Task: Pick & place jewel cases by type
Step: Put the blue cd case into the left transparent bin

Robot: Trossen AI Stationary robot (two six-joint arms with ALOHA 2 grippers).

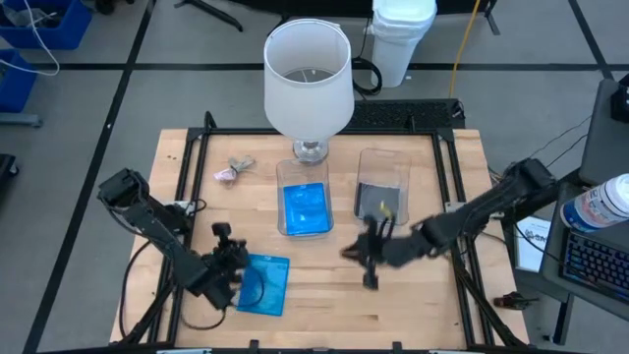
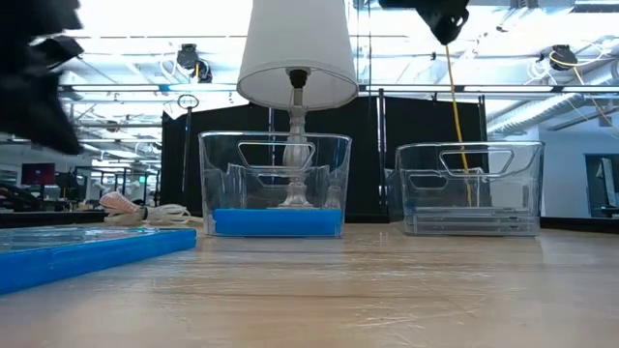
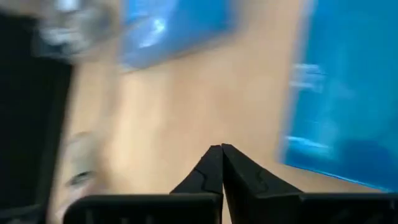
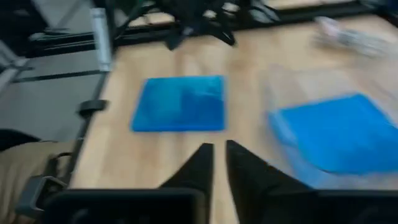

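Observation:
A blue jewel case (image 1: 263, 283) lies flat on the wooden table near its front left; it also shows in the low view (image 2: 87, 253) and the right wrist view (image 4: 180, 104). My left gripper (image 1: 232, 262) hovers just left of it, shut and empty, its tips (image 3: 222, 149) over bare wood beside the case (image 3: 348, 93). My right gripper (image 1: 370, 258) hangs above the table's middle right, its fingers (image 4: 205, 158) nearly together with nothing between them. Another blue case (image 1: 306, 209) lies in the left clear tub (image 2: 276, 184). Grey cases (image 1: 378, 202) lie in the right tub (image 2: 469, 188).
A white-shaded lamp (image 1: 308, 79) stands behind the left tub at the table's far middle. A small pinkish lump (image 1: 228, 173) lies at the far left. A black frame (image 1: 187, 177) runs round the tabletop. Bare wood (image 1: 334, 305) spreads across the near middle.

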